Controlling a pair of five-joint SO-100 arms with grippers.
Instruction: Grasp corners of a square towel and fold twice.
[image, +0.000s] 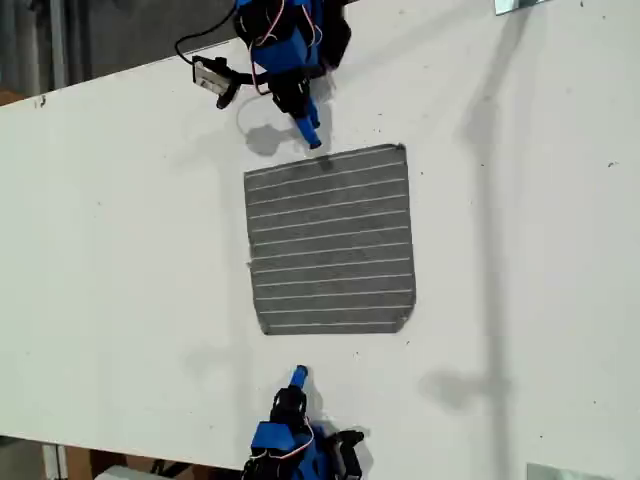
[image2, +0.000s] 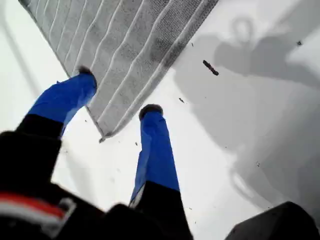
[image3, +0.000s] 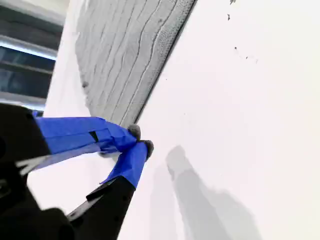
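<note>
While the towel (image: 330, 240) lies spread flat near the middle of the white table (image: 120, 250), its thin white stripes running across the exterior view, both arms hold off at opposite edges of it. My first gripper (image2: 119, 92) hangs with its blue fingers (image2: 156, 150) parted wide. In the first wrist view one rounded corner (image2: 107, 131) of the cloth (image2: 125, 45) shows in the gap between them, with nothing grasped. In the exterior view that gripper (image: 298, 375) sits at the top of the picture, just off the towel's upper edge. A dark speck (image2: 210, 67) lies on the bare table just off that edge. My second gripper (image3: 140, 139) has its fingertips pressed together near the towel's (image3: 125, 55) border, on the tabletop. No fabric is pinched between them. In the exterior view it (image: 314, 138) points up toward the towel's lower edge, a little apart from it, with a grey shadow (image: 262, 140) on the table toward the exterior view's right.
</note>
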